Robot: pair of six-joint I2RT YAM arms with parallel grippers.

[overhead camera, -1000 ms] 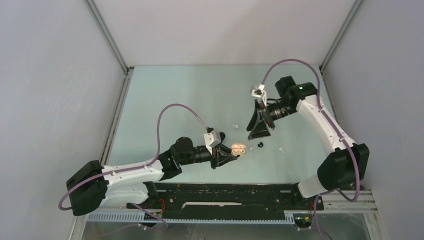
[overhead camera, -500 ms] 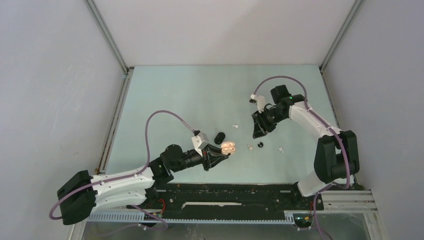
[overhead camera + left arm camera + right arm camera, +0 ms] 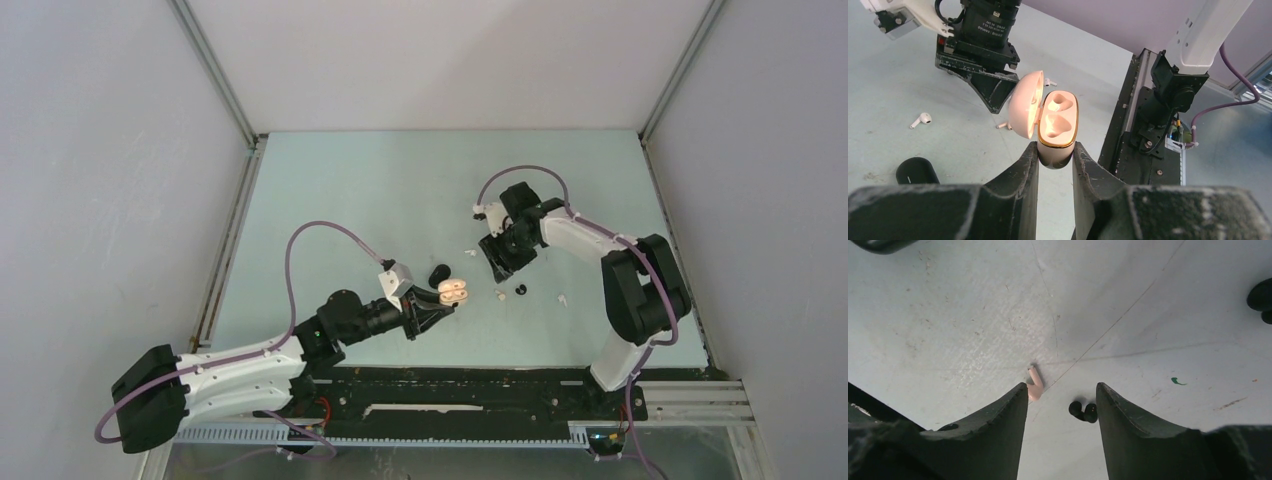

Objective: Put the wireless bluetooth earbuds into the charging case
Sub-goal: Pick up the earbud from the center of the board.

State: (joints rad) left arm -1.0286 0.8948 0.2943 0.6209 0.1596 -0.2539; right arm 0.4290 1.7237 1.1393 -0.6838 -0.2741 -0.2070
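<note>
Top view, left gripper (image 3: 440,303): I read it as closed on the charging case (image 3: 453,291), which is open and sits just below and right of frame centre.
Top view, right gripper (image 3: 498,260): low over the table (image 3: 330,190), to the right of the charging case. Loose earbuds (image 3: 500,294) lie just below it in frame.
Left wrist, charging case (image 3: 1058,125): pinched by its lower end only. Both wells are empty and the lid (image 3: 1025,110) is swung to frame left.
Left wrist, risk: I judge that a push into a well could twist the charging case in so short a grip.
Right wrist, jaws: apart, nothing held.
Right wrist, pink earbud (image 3: 1034,385): bottom centre, at the tip of the frame-left finger and partly hidden by it.
Right wrist, black earbud (image 3: 1083,411): between the fingers, near the frame-right one.
Right wrist, risk: closing here may catch the black earbud, or both, or flick the pink earbud away. I judge the pink earbud to be the match for the charging case.
</note>
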